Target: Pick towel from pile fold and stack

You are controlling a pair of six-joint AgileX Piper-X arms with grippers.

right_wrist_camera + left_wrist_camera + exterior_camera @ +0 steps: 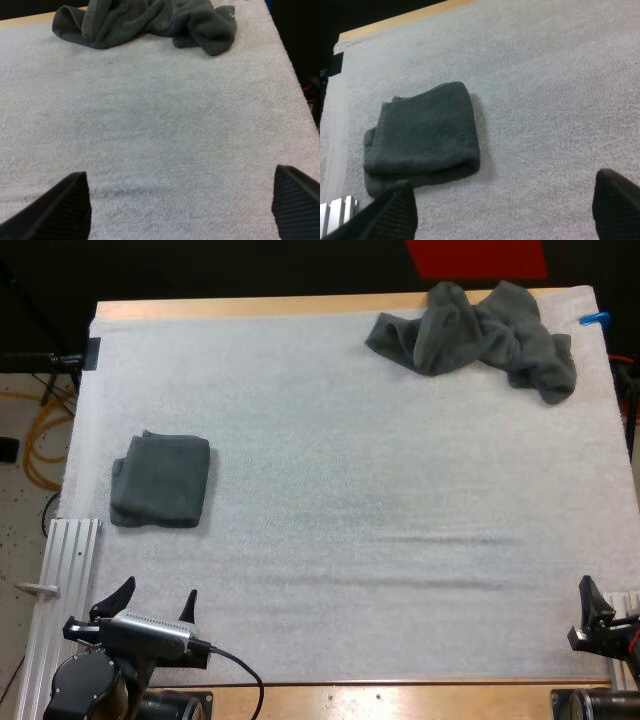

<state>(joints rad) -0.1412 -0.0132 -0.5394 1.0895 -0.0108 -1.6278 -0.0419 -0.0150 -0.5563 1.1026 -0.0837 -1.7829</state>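
1. The left gripper is formed of two black fingers that taper to pointed tips, carried on a mostly silver metal housing.
2. Behind it, a round black joint housing with a matte surface is seen.
3. The pads are shown in the left wrist view as matte black with fine ribbing.
4. The right gripper is built alike: black, wedge-shaped, finely textured.
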